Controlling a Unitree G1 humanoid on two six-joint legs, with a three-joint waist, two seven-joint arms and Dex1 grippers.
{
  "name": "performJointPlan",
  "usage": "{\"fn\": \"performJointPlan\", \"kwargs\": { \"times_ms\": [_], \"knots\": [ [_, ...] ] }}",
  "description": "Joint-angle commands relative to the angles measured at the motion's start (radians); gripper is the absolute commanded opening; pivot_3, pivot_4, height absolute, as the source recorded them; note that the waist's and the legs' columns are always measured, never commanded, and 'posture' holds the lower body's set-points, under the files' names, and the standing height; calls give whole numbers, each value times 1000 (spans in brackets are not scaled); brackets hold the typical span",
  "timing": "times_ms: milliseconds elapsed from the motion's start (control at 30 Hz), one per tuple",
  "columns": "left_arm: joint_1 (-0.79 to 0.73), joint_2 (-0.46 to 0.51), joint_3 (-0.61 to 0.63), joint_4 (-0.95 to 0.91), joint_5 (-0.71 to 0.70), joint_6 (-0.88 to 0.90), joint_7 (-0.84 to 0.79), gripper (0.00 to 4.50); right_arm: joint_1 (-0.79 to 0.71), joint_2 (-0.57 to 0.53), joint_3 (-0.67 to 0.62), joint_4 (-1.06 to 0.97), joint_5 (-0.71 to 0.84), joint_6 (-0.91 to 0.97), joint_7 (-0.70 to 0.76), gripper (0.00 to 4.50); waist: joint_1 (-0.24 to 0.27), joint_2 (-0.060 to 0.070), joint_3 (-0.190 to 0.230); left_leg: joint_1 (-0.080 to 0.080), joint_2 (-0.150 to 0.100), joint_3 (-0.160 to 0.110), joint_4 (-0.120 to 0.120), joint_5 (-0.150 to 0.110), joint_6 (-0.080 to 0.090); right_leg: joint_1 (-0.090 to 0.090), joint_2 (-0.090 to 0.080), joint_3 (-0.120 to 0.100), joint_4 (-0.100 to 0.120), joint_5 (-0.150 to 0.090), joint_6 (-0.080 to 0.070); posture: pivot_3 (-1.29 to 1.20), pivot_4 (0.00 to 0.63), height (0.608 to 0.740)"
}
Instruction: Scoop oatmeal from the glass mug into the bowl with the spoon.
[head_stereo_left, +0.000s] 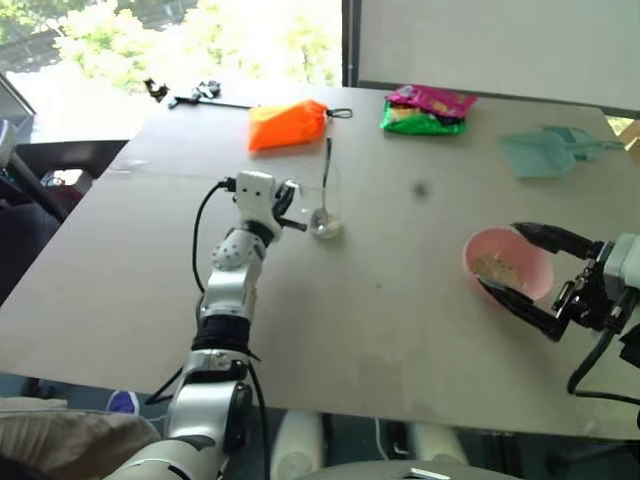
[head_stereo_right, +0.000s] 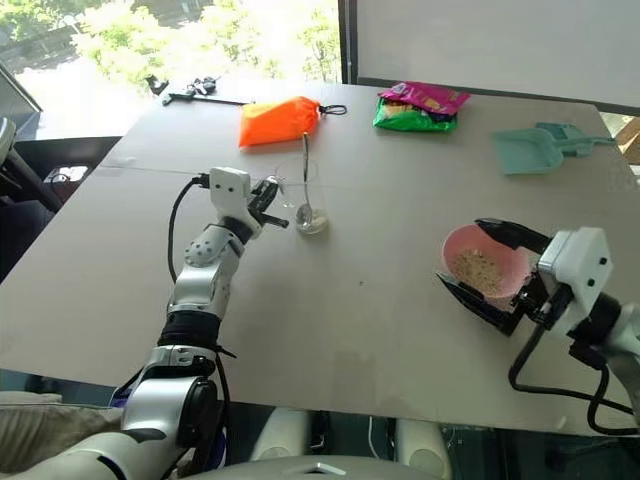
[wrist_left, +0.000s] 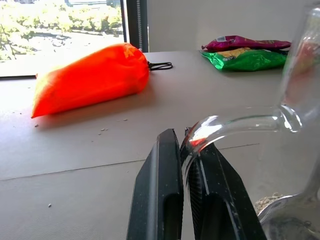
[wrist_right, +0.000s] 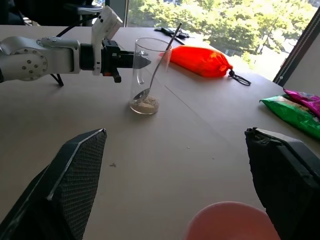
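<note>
Right end effector (head_stereo_right: 482, 262) gapes around the bowl (head_stereo_right: 487, 265); left end effector (wrist_right: 142, 61) pinches the glass mug (wrist_right: 146, 75) handle.

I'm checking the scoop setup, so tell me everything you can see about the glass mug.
The glass mug is a tall, clear, colourless cup with a curved handle, standing upright on the table in front of the orange pouch. The left gripper has its jaws shut on the handle. Inside, the spoon leans on the rim, above a little oatmeal.

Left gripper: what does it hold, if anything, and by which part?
The left gripper holds the glass mug by its handle, fingers pinched on the glass loop.
</note>
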Motion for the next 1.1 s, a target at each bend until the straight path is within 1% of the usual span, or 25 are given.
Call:
{"fn": "performJointPlan", "kwargs": {
  "times_ms": [33, 100, 133, 167, 200, 233, 333, 400, 533, 633, 700, 733, 833, 1000, 1100],
  "knots": [
    [-3, 7, 8, 3, -28, -34, -21, 736, 3, -5, -21, -47, 0, -28, -4, 4500, 0, 0, 0, 0, 0, 0, 0, 0, 0, 0, 0, 0, 0, 0, 0, 0, 150, 740],
    [8, 9, 10, -8, -36, -31, -26, 1244, -2, -5, -16, -45, 6, -23, -17, 4500, 2, 0, 0, 1, 0, 0, 0, 0, 0, 0, 0, 0, 1, 0, 0, 0, 150, 740],
    [22, 13, 13, -32, -44, -19, -29, 1763, -3, -6, -14, -37, 5, -24, -17, 4500, 3, 0, 0, 1, 0, 0, 0, 0, 0, 1, 0, 0, 1, 0, 0, 0, 150, 740],
    [39, 18, 16, -63, -52, -5, -32, 2177, 0, -5, -16, -30, 5, -24, -15, 4500, 2, 0, 0, 1, 0, 0, 0, 0, 0, 1, 0, 0, 1, 0, 0, 0, 150, 740],
    [58, 24, 19, -97, -61, 10, -35, 2350, 4, -5, -19, -23, 6, -25, -12, 4500, 2, 0, 0, 1, 0, 0, 0, 0, 0, 1, 0, 1, 0, 0, 0, 0, 150, 740],
    [77, 30, 20, -129, -68, 24, -36, 3008, 12, -5, -23, -19, 7, -25, -8, 4500, 2, 0, 0, 1, 0, 0, 0, 0, 0, 1, 0, 1, 0, 0, 0, 0, 150, 740],
    [161, 54, 18, -269, -102, 101, -55, 4432, 46, -5, -40, 7, -5, -36, 15, 4500, 5, 0, 0, 1, 0, 0, 0, 0, 0, 1, 0, 1, 0, 0, 0, 0, 150, 740],
    [232, 77, 16, -381, -131, 163, -74, 4432, 69, -7, -55, 26, -10, -41, 30, 4500, 5, 0, 0, 0, 0, 0, 0, 0, 0, 1, 0, 1, -1, 0, 0, 0, 150, 740],
    [432, 179, 36, -666, -289, 340, -198, 4432, 153, -11, -118, 119, -49, -82, 100, 4500, 4, 0, -1, 1, 1, -3, 0, 0, 0, 1, -1, 2, -1, 0, 0, 0, 150, 740],
    [524, 259, 66, -777, -373, 420, -265, 4432, 197, -13, -154, 185, -57, -114, 159, 4500, 6, 0, -1, 2, 1, -4, -1, 0, 0, 1, -1, 2, 0, 0, -1, 0, 150, 740],
    [564, 303, 88, -814, -409, 453, -298, 4432, 219, -14, -174, 232, -72, -145, 198, 4500, 8, 1, -1, 3, 1, -5, -1, 0, 0, 2, -1, 1, 0, -1, -1, 0, 150, 740],
    [583, 325, 98, -826, -419, 462, -316, 4432, 229, -17, -184, 258, -78, -157, 215, 4500, 8, 0, -1, 5, 1, -4, -1, 0, 0, 4, -1, 1, 0, -2, -4, 0, 150, 740],
    [636, 372, 111, -851, -432, 474, -354, 4432, 226, -34, -208, 324, -103, -169, 221, 4500, 6, 1, -1, 11, 1, -1, -2, 0, 0, 7, -1, 4, 0, -3, -4, 0, 150, 740],
    [696, 384, 103, -884, -439, 474, -366, 4432, 147, -64, -208, 400, -129, -146, 165, 4500, 1, 1, -1, 13, 2, 5, -3, 0, 1, 5, -1, 11, 0, -3, -4, 0, 150, 740],
    [702, 381, 101, -894, -442, 477, -357, 4432, 130, -80, -188, 428, -142, -147, 184, 4500, 7, 1, -1, 13, 2, 5, -4, 0, 1, 5, 0, 11, 0, -3, -5, 0, 150, 740]
  ]
}}
